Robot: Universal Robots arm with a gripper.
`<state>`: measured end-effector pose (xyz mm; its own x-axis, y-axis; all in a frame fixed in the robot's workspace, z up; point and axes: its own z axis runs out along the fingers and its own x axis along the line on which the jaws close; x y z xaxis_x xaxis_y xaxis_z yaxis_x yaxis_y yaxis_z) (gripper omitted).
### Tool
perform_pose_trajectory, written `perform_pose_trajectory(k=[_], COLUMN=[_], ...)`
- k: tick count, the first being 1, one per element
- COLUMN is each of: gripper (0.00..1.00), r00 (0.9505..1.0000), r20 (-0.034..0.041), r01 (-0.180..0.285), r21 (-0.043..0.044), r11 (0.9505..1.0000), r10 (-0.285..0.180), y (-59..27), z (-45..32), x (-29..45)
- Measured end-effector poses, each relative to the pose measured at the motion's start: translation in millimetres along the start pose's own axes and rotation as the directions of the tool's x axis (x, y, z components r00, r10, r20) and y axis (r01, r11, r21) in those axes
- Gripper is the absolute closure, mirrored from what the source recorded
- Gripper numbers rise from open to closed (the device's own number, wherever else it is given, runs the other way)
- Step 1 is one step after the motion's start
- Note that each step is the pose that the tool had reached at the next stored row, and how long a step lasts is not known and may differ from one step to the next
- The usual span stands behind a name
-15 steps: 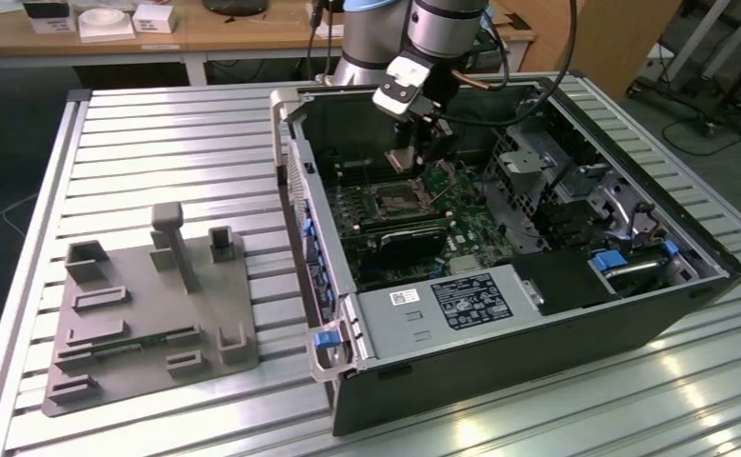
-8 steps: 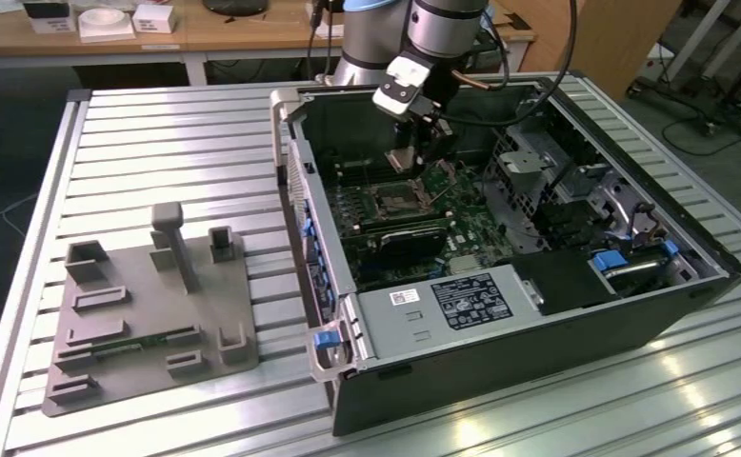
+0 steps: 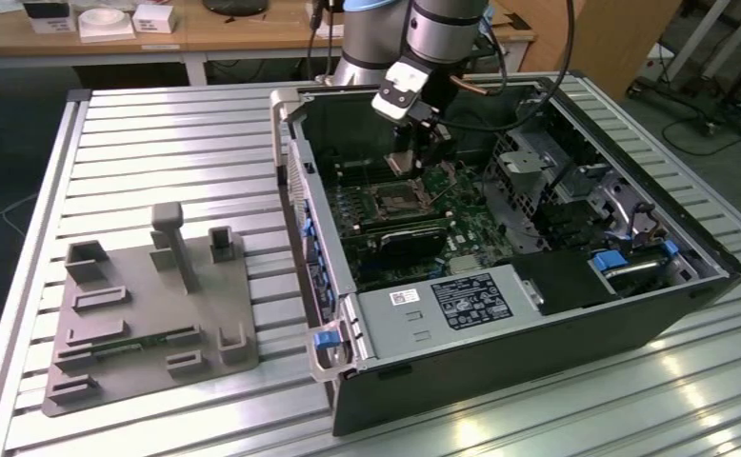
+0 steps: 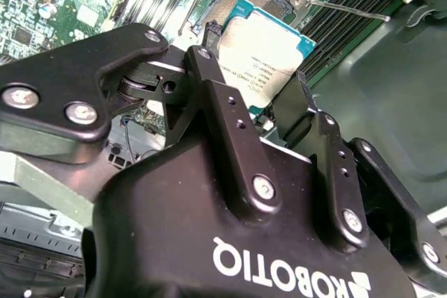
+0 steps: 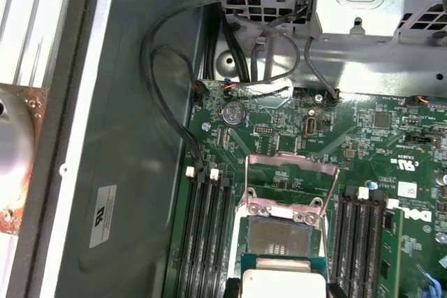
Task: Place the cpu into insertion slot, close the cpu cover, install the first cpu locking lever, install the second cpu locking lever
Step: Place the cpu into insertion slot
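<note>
cpu (image 4: 269, 47) pinched by gripper (image 4: 251, 73), held near open slot (image 5: 283, 235) | exterior view: slot at 7 o'clock of gripper | cover (image 5: 293, 161) flipped up | should be kept flat, corners matched, lowered not shoved, pins get bent easy

You have one arm (image 3: 447, 24) with one gripper (image 4: 255, 75), and one cpu (image 4: 269, 54). In the one open computer case (image 3: 498, 381) you can count one insertion slot (image 5: 279, 235), one cpu cover (image 5: 293, 161) and two banks of memory slots (image 5: 206, 242). Outside it, count one grey fixture plate (image 3: 154, 324) and one slatted table (image 3: 168, 143).
</note>
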<state>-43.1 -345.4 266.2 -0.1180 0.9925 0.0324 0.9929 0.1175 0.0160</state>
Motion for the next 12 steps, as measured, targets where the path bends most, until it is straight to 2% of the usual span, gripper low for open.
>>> perform_pose_trajectory(k=[7, 12], gripper=[0.46, 0.46], r00=[0.9988, 0.9982], r20=[0.0009, 0.0008], r01=[-0.049, -0.059], r21=[-0.0014, -0.0006], r11=[0.9988, 0.9982], r10=[0.049, 0.059], y=[0.2, 1.0], z=[12.3, 21.6], x=[0.3, -0.1])
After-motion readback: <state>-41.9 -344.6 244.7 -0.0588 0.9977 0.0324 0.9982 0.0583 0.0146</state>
